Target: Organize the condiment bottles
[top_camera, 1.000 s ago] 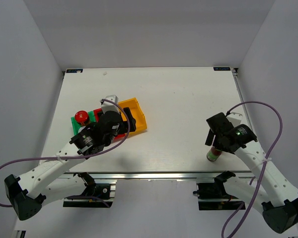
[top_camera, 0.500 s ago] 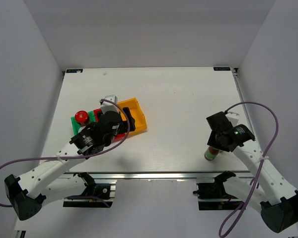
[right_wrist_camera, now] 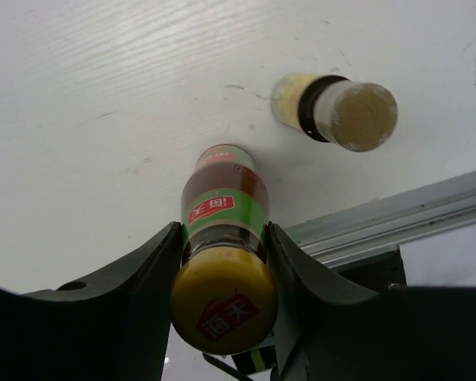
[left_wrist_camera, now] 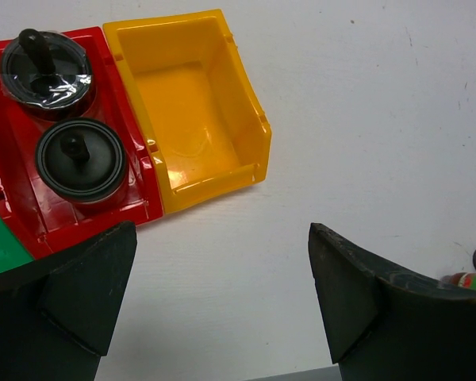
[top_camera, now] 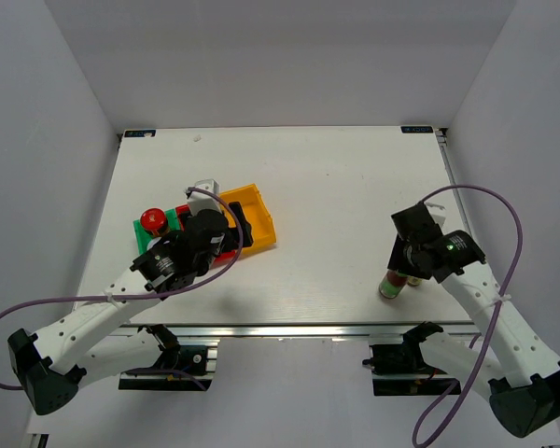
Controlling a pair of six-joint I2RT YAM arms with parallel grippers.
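Down at the lower right of the overhead view, close to the table's (top_camera: 336,187) near edge, the right gripper (right_wrist_camera: 224,234) is clamped on the sauce bottle (right_wrist_camera: 222,270). Its fingers press both sides of the green neck just under the yellow cap. The bottle's base looks to be on or barely off the surface; I cannot tell which. A pale-lidded jar (right_wrist_camera: 333,111) sits just beside it, not touching. Since the grip is high on a slim neck, I'd say the bottle could swing or slip. The sound move is a straight lift first, so the base clears that jar, then a slow, upright carry to the left. Farther up the frame at left, the left gripper (left_wrist_camera: 222,286) hangs with its jaws wide apart, holding nothing, in front of the bins. The yellow bin (left_wrist_camera: 190,111) has nothing in it and looks the likely home for the bottle. The red bin (left_wrist_camera: 16,159) holds two black-lidded jars (left_wrist_camera: 79,159), and a red-lidded jar (top_camera: 151,219) sits at the green bin (top_camera: 173,221). The left arm may crowd the approach, so the right arm should come in from the open right side.
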